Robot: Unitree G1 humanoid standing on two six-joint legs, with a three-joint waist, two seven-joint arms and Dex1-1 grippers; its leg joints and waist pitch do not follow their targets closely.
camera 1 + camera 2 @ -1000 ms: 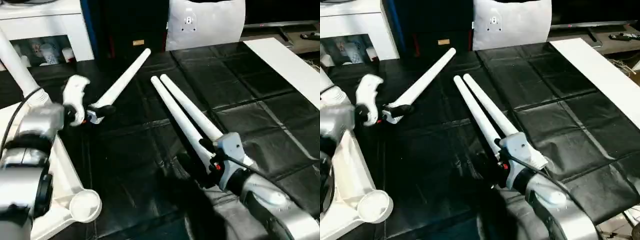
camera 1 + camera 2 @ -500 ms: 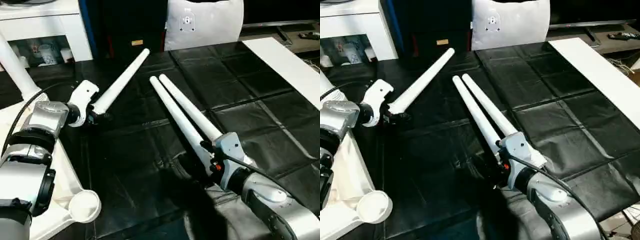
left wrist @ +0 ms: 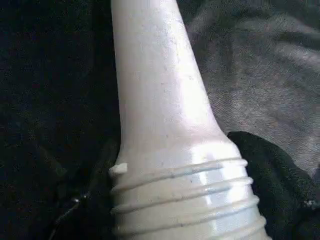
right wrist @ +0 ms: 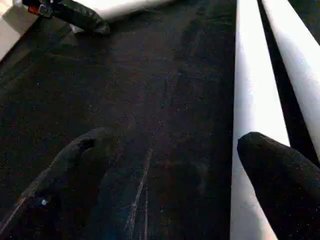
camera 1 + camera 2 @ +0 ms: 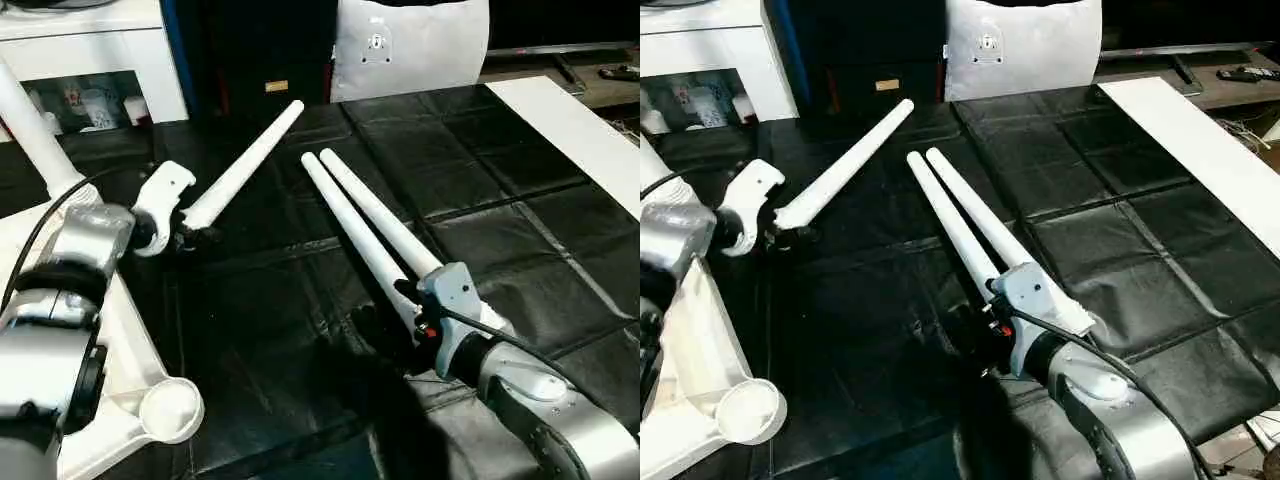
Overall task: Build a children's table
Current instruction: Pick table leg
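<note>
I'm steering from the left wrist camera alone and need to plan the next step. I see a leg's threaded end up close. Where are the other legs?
Observer: Two legs lie side by side on the black mat, to the right of your leg.
Operator: Is the right gripper on them?
Observer: The right gripper is open at their near ends, with one finger over one of them.
Operator: And the tabletop?
Observer: The tabletop lies at the robot's left, with an empty socket facing up at its near corner.
</note>
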